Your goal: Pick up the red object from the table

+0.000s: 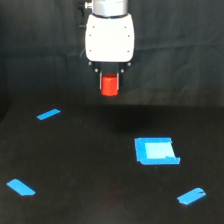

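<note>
The red object (pixel 109 85) is a small bright red-orange short cylinder. It hangs under the white gripper body, held between the dark fingers of my gripper (pixel 109 84), well above the table (pixel 90 165). The gripper is shut on it. The table is a flat matte black surface below. The fingers are dark against the dark backdrop and hard to make out.
A blue square patch (pixel 156 151) lies on the table at the exterior view's right. Blue tape strips lie at the upper left (pixel 48 114), the lower left (pixel 21 187) and the lower right (pixel 191 196). A dark curtain backs the scene.
</note>
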